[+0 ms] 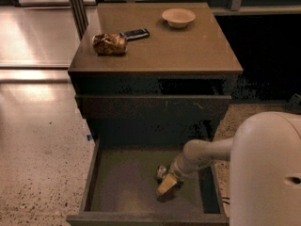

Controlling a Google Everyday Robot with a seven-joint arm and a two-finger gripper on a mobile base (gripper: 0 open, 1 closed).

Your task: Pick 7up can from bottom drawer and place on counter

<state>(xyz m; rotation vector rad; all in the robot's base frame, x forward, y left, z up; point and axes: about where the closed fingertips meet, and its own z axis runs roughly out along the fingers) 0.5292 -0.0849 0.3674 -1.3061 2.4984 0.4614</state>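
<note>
Found in open bottom drawer point(92, 180) — gripper point(166, 184), low against 7up can point(162, 172); open or closed, cannot tell. Noted on counter point(188, 51) — packet point(109, 44), black slab point(136, 33), bowl point(178, 17).

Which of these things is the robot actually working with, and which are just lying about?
In the job: can, open bottom drawer, counter, gripper down in the drawer by the can.
Lying about: bowl, shiny packet, phone, all on the counter.

text: none legible | labels, brands, numbers: none legible
</note>
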